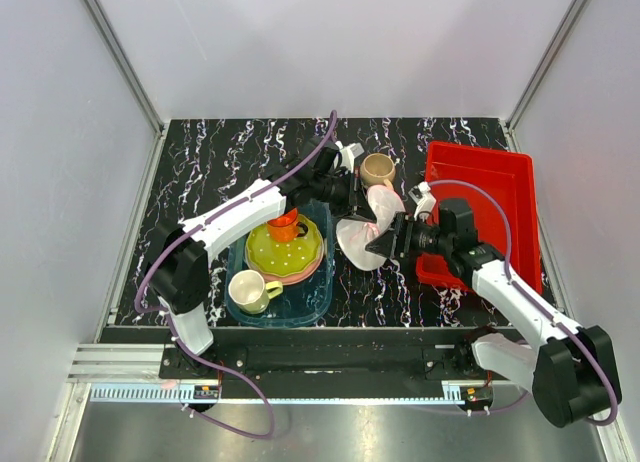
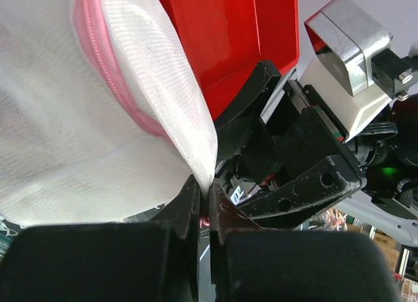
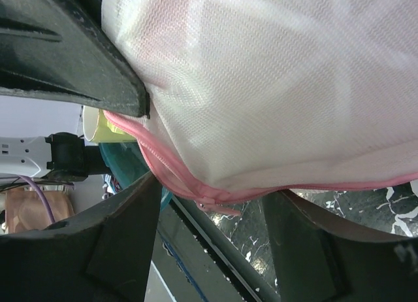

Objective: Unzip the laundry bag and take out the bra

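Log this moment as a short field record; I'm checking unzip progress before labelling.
left gripper: shut, pinching a mesh edge of the laundry bag
right gripper: open, fingers either side of the pink zip pull
zip: the stretch in view looks closed
bra: not seen outside the bag; only a faint pink tint shows through the mesh
surroundings: red tray on the right; teal tray holding a yellow-green plate on the left

White mesh laundry bag [image 1: 358, 240], pink zip edging, beside red tray [image 1: 490, 182]
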`<act>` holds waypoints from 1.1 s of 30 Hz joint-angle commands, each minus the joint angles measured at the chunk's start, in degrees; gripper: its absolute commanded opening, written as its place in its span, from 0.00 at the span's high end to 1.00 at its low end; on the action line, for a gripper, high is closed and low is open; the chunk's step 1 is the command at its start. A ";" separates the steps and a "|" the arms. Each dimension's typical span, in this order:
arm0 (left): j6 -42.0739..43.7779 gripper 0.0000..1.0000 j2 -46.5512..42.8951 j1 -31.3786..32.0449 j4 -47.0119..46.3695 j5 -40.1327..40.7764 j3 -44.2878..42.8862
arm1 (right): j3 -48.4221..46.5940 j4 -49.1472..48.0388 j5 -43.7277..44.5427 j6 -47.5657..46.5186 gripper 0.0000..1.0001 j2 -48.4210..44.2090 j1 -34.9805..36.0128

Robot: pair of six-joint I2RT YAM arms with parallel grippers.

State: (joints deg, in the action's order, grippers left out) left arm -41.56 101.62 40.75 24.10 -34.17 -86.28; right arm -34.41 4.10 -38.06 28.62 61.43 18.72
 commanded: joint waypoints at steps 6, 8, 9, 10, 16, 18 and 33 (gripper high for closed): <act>0.17 1.00 -0.11 0.20 -2.83 -2.65 -1.96 | 1.54 -4.45 1.85 0.91 0.37 -5.35 0.26; 0.08 1.00 -0.11 0.20 -2.83 -2.83 -1.87 | 1.72 -2.26 2.38 1.00 0.38 -5.97 0.26; 0.08 1.00 -0.20 0.20 -2.83 -2.83 -1.70 | 1.89 -2.08 2.73 0.91 0.40 -6.32 0.26; 0.25 1.00 -0.29 0.20 -2.83 -2.65 -1.79 | 1.89 -1.82 2.91 1.00 0.40 -6.58 0.26; 0.52 1.00 -0.55 0.20 -2.30 -2.21 -1.43 | 1.72 0.03 3.17 0.65 0.43 -7.73 0.35; 0.52 1.00 -0.64 0.20 -2.39 -2.30 -1.43 | 1.54 1.00 3.52 0.56 0.44 -8.17 0.26; 0.96 1.00 -0.37 0.20 -1.95 -1.69 -1.70 | 0.23 4.60 1.33 0.38 0.41 -9.40 0.26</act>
State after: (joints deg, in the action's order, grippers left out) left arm -41.41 101.62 40.77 24.38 -34.87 -86.26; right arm -32.12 9.30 -35.14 29.39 52.56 18.70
